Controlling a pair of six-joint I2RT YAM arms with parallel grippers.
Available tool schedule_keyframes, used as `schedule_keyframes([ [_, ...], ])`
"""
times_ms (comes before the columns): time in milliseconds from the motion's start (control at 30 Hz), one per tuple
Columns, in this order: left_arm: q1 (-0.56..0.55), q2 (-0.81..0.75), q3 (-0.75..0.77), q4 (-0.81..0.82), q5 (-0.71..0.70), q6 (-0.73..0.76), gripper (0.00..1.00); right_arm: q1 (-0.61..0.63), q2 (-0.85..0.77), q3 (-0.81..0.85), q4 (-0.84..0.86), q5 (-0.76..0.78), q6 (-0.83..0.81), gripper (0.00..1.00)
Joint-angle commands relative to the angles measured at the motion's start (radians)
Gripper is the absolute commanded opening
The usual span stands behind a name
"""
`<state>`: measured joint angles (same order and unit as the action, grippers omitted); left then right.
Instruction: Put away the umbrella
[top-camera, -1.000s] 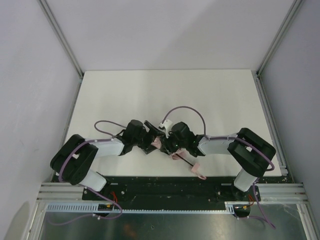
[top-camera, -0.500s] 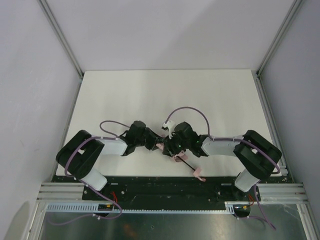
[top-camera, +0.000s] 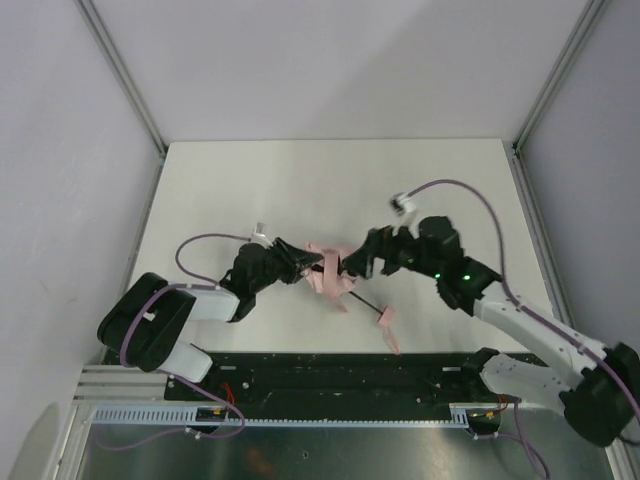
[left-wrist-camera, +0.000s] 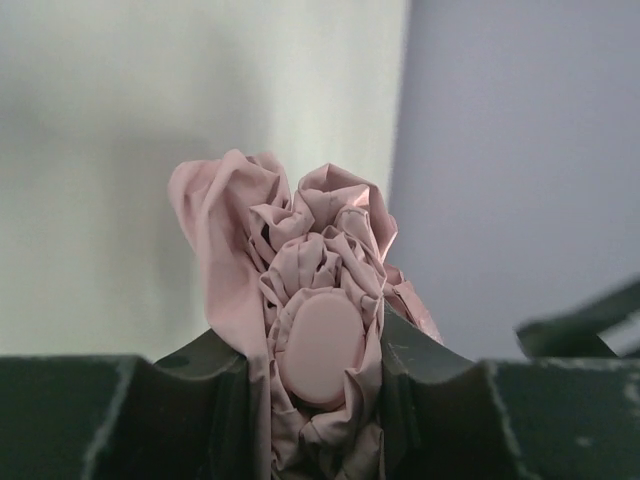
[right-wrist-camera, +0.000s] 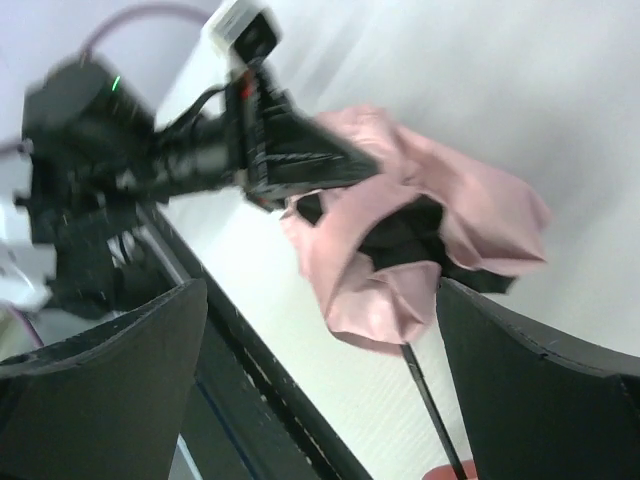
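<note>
White desk (top-camera: 250, 180) lies under both arms. Your left pincer (top-camera: 303, 262) is clamped on the crown of the umbrella (top-camera: 326, 278), with the pink cap and bunched fabric pinched between its jaws. The thin shaft (top-camera: 363, 304) and handle (top-camera: 386, 317) trail away from the left pincer. Across the canopy from the left pincer, your right pincer (top-camera: 362, 265) gapes wide and holds nothing. Expect light weight, soft slippery cloth and a stiff shaft, so I'd judge the handle the better hold. Fabric hides the ribs, the right wrist view is blurred, and you cannot tell whether the canopy touches the desk.
</note>
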<state>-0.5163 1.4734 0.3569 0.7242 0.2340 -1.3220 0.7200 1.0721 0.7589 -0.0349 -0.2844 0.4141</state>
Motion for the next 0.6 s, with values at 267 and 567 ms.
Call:
schedule_keyframes([
  [267,0.05,-0.05,0.163,0.764,0.177,-0.062,0.0,-0.638,-0.029,0.033,-0.177,-0.425,0.408,0.96],
  [567,0.058,-0.091,0.328,0.844,0.22,-0.064,0.0,-0.571,0.009,-0.114,0.34,-0.504,0.85,0.85],
])
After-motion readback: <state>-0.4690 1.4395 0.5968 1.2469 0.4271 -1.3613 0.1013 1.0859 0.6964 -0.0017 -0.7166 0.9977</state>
